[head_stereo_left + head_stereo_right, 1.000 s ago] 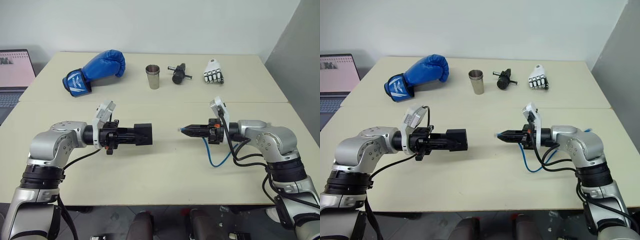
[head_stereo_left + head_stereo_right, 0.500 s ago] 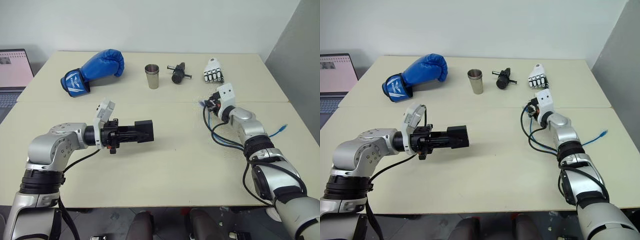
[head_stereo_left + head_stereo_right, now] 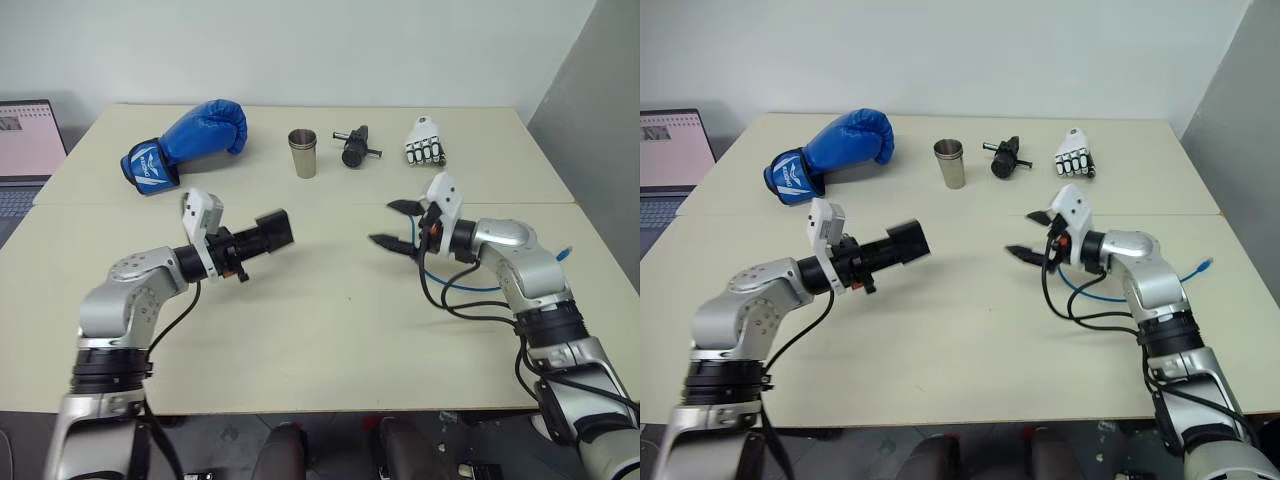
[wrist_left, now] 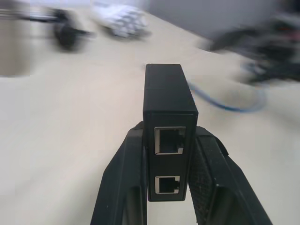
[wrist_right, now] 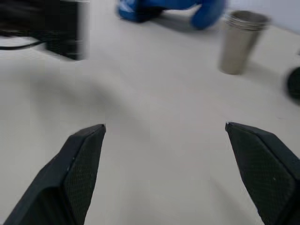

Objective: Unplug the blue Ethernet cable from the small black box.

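- Meanwhile, the left pincer (image 3: 262, 236) is clamped tight on the small black box (image 4: 169, 129), held above the desk (image 3: 330, 330) toward its left side; both ports on the box's near face are empty.
- Right pincer (image 3: 397, 225) hangs over the desk's middle, fingers spread wide, gripping nothing.
- Blue cable (image 3: 470, 288) lies loose on the desk toward the right edge, its plug end (image 3: 565, 254) near that edge, well apart from the box.
- Along the far edge sit a blue boxing glove (image 3: 190, 140), a metal cup (image 3: 303, 153), a black tool (image 3: 354, 146) and a white glove (image 3: 425, 141).
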{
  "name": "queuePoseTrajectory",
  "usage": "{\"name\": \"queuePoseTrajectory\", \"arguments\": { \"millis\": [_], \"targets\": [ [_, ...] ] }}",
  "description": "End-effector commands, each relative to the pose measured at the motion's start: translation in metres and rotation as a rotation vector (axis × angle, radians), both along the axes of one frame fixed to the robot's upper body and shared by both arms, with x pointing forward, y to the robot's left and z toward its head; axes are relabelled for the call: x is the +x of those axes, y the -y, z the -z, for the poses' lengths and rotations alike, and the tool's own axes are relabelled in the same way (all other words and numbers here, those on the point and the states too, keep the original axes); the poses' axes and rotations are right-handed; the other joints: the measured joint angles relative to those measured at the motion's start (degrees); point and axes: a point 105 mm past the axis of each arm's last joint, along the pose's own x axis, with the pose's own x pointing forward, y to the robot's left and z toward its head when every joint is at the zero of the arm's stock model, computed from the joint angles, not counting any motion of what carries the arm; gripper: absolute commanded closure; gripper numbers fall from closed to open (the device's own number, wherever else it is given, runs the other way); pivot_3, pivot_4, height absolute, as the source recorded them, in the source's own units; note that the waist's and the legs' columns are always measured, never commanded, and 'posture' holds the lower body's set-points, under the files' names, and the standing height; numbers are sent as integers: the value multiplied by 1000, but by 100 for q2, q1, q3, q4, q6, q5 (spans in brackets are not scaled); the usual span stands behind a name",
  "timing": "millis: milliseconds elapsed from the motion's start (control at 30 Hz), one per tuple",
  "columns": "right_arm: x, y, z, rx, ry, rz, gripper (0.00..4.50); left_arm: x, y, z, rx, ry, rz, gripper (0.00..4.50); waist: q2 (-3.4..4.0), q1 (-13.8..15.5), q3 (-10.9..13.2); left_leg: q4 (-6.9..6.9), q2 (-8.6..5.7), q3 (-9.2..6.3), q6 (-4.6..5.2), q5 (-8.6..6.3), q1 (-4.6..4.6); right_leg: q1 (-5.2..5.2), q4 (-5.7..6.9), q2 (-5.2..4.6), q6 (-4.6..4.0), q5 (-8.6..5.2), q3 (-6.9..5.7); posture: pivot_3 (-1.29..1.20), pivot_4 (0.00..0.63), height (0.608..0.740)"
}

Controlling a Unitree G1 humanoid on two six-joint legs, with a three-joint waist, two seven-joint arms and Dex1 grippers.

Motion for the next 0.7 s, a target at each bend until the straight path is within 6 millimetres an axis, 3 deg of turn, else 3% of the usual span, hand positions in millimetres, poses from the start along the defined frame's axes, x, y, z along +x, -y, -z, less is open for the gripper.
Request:
{"name": "queuePoseTrajectory", "arguments": {
  "millis": [33,200,500,533,700],
  "targets": [
    [-22,-23,-17,11,23,-104,145,16,-39,-9,54,159,-291,3715,-3,12,-2,0,0,-3,0,0,0,1,-1,0,0,0,-1,0,150,740],
    [-26,-47,-18,6,10,-134,145,24,-58,13,83,183,-453,3715,-3,53,-2,0,-4,-4,0,0,3,3,0,-2,0,1,-5,0,150,740],
    [-14,-47,-10,-36,20,-65,145,26,-68,42,56,95,-518,3715,-7,100,-4,3,-20,-3,0,0,-9,3,-2,-32,2,1,-19,0,150,740],
    [-14,-47,-10,-36,19,-63,145,26,-68,44,47,87,-519,3015,-6,93,-4,3,-22,-3,0,0,-9,3,-2,-32,2,2,-19,0,150,740],
    [-15,-46,-10,-37,19,-60,145,25,-67,45,32,82,-516,2058,-6,82,-4,2,-20,-3,0,0,-9,2,-2,-23,2,2,-24,0,150,740]
  ]
}}
